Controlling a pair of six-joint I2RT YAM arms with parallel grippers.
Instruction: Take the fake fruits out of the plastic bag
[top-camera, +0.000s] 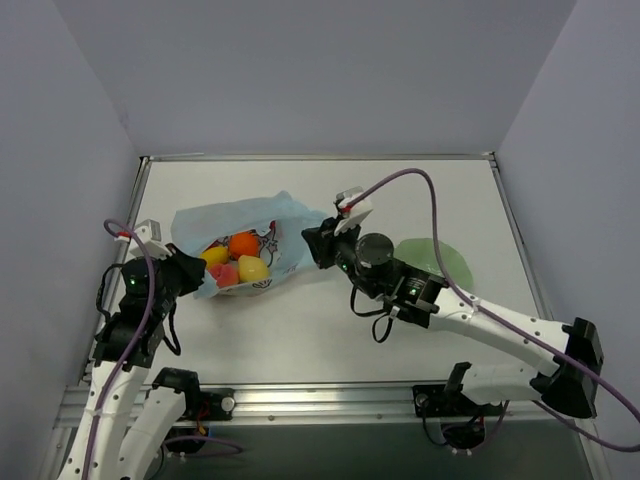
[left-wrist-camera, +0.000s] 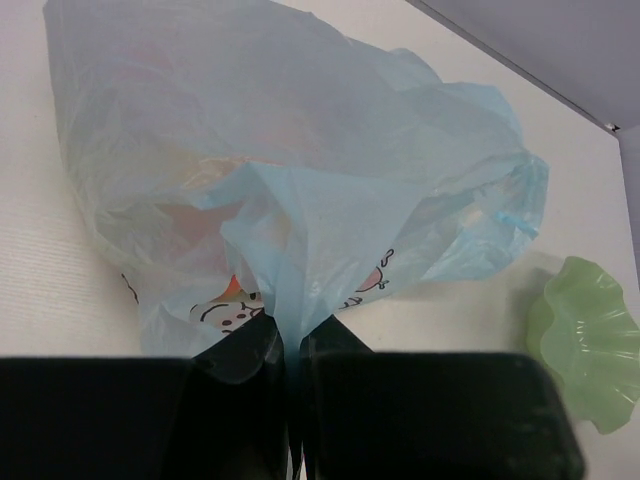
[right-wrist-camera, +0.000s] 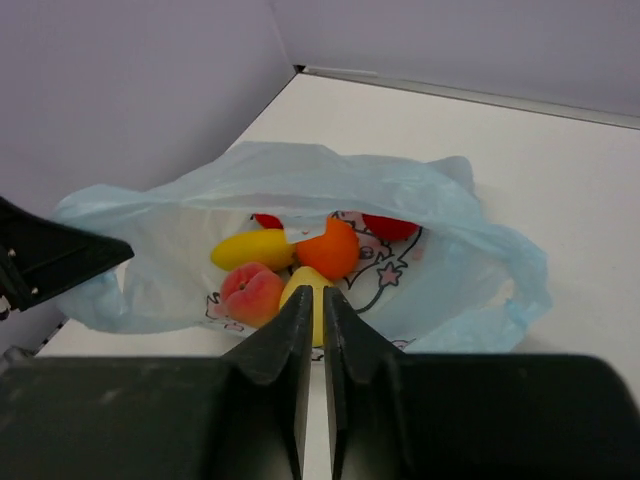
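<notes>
The light-blue plastic bag (top-camera: 232, 222) lies left of centre with its mouth open toward the right arm. Inside it are an orange ball (top-camera: 242, 244), a yellow lemon (top-camera: 252, 268), a pink peach (top-camera: 224, 274) and a yellow banana shape (top-camera: 213, 255). My left gripper (top-camera: 196, 272) is shut on a fold of the bag's edge (left-wrist-camera: 285, 290). My right gripper (top-camera: 310, 246) is shut and empty, just outside the bag's right side. In the right wrist view its fingertips (right-wrist-camera: 298, 300) sit in front of the lemon (right-wrist-camera: 302, 277), with the orange ball (right-wrist-camera: 332, 250), the peach (right-wrist-camera: 250, 294) and a red fruit (right-wrist-camera: 392, 227) behind.
A pale green scalloped dish (top-camera: 438, 262) sits on the table behind my right arm, to the right of the bag; it also shows in the left wrist view (left-wrist-camera: 590, 340). Grey walls close in the table on three sides.
</notes>
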